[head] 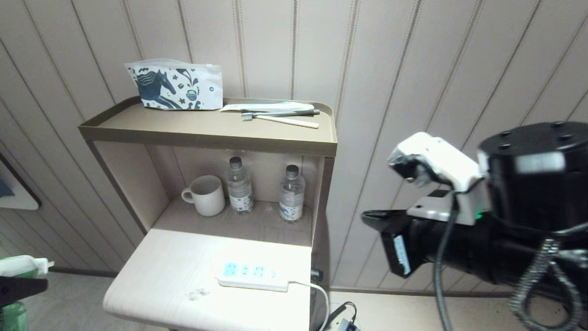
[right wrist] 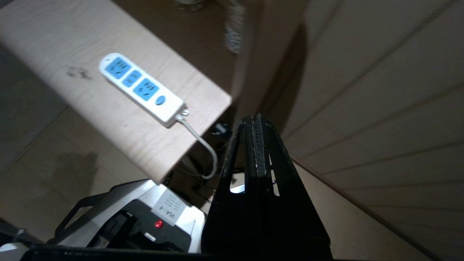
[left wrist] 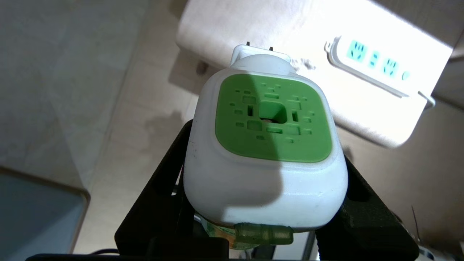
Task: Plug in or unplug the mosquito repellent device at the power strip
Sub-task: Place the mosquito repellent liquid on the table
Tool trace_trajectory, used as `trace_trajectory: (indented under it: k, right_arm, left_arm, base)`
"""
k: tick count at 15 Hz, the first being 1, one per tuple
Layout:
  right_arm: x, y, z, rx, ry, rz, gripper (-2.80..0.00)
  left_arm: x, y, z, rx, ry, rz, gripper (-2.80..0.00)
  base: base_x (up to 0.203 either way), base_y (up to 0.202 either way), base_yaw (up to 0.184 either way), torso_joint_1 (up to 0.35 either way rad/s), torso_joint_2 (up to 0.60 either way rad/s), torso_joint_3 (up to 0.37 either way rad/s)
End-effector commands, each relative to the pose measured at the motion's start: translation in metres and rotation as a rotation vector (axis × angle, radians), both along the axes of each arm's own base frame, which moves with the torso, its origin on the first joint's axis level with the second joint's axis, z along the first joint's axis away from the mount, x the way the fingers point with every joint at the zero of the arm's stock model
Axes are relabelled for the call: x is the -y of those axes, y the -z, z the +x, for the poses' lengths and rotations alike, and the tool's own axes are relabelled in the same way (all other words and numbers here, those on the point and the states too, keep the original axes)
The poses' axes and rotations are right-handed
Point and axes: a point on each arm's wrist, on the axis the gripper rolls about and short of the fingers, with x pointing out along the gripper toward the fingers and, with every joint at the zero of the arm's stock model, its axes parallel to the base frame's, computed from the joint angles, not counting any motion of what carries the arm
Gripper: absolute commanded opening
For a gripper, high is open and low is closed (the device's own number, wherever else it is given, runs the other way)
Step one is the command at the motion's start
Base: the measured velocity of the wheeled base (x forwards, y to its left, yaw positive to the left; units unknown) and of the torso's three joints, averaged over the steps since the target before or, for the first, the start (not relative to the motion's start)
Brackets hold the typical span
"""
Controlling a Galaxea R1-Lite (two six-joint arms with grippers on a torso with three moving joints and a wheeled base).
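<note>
The mosquito repellent device (left wrist: 268,145), a white head with a green vented face over a green bottle, sits between the black fingers of my left gripper (left wrist: 266,174), which is shut on its sides. Its plug prongs point away from the wrist, towards the table. In the head view the device (head: 20,265) and left gripper (head: 18,287) show only at the lower left edge, off the table's left side. The power strip (head: 251,276) (left wrist: 373,65) (right wrist: 141,88) lies flat on the pale table (head: 174,266), its sockets empty. My right gripper (right wrist: 255,119) (head: 372,215) hangs shut and empty, right of the table.
A shelf unit behind the table holds a white mug (head: 205,195) and two water bottles (head: 239,186) (head: 291,194). A patterned pouch (head: 177,86) and toothbrushes (head: 280,117) lie on its top. The strip's white cord (head: 317,292) drops off the table's right edge. Panelled wall stands to the right.
</note>
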Motion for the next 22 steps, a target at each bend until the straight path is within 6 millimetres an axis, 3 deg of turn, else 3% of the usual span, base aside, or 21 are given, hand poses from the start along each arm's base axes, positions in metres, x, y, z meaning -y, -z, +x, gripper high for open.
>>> trace_trajectory:
  k: [1, 4, 7, 10, 12, 14, 18, 21, 22]
  right_arm:
    - [0.055, -0.029, -0.04, 0.113, 0.118, 0.077, -2.8]
    - [0.112, -0.026, -0.072, 0.169, 0.418, 0.045, -2.8]
    - [0.141, -0.016, -0.093, 0.197, 0.674, -0.001, -2.8]
    - [0.178, -0.003, -0.169, 0.335, 1.008, 0.059, -2.8]
    - [0.174, 0.022, -0.205, 0.383, 1.173, 0.064, -2.8]
    - [0.17, 0.052, -0.204, 0.328, 1.179, 0.075, -2.8]
    - [0.165, 0.086, -0.179, 0.278, 0.81, 0.116, -2.8]
    - [0.162, 0.146, -0.161, 0.203, 0.608, 0.07, -2.8]
    - [0.161, 0.157, -0.16, 0.188, 0.561, 0.079, -2.8]
  left_arm:
    - [-0.012, -0.005, -0.037, 0.142, -0.051, 0.005, -2.8]
    - [-0.012, 0.015, -0.025, 0.208, -0.089, 0.06, -2.8]
    - [-0.009, 0.036, -0.006, 0.295, -0.105, 0.101, -2.8]
    - [-0.008, 0.048, 0.003, 0.319, -0.114, 0.134, -2.8]
    - [-0.006, 0.049, 0.01, 0.31, -0.112, 0.135, -2.8]
    - [-0.003, 0.048, 0.019, 0.322, -0.089, 0.111, -2.8]
    - [0.0, 0.054, 0.03, 0.286, -0.038, 0.075, -2.8]
    - [0.004, 0.057, 0.045, 0.274, -0.032, 0.077, -2.8]
    - [0.005, 0.057, 0.053, 0.284, -0.032, 0.075, -2.8]
  base:
    - [0.0, 0.0, 0.0, 0.0, 0.0, 0.0]
    - [0.0, 0.0, 0.0, 0.0, 0.0, 0.0]
    - [0.0, 0.0, 0.0, 0.0, 0.0, 0.0]
    - [0.0, 0.0, 0.0, 0.0, 0.0, 0.0]
    - [0.0, 0.0, 0.0, 0.0, 0.0, 0.0]
    - [0.0, 0.0, 0.0, 0.0, 0.0, 0.0]
    - [0.0, 0.0, 0.0, 0.0, 0.0, 0.0]
    - [0.0, 0.0, 0.0, 0.0, 0.0, 0.0]
    - [0.0, 0.0, 0.0, 0.0, 0.0, 0.0]
